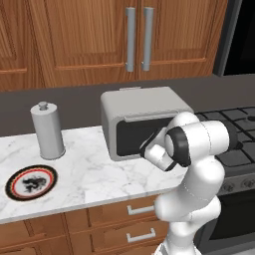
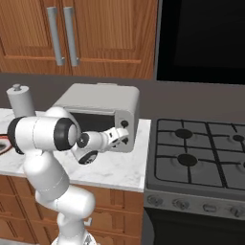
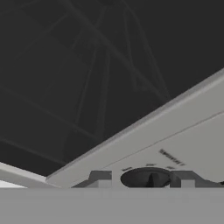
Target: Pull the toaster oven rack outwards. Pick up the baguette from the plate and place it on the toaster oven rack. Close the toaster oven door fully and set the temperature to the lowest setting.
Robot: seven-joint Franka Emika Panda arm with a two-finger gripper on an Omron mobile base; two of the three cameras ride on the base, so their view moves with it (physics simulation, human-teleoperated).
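The boxy light-grey toaster oven (image 1: 144,119) is shut, the round red-and-black-rimmed plate (image 1: 31,182) bare, the two-finger gripper (image 2: 123,135) clasping a small dark knob (image 3: 146,177); only the temperature setting appears to remain.

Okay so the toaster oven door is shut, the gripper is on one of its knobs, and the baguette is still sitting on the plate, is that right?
Not quite: the plate is bare in the left base view. The toaster oven door looks shut, and the hand view shows the gripper closed around a knob.
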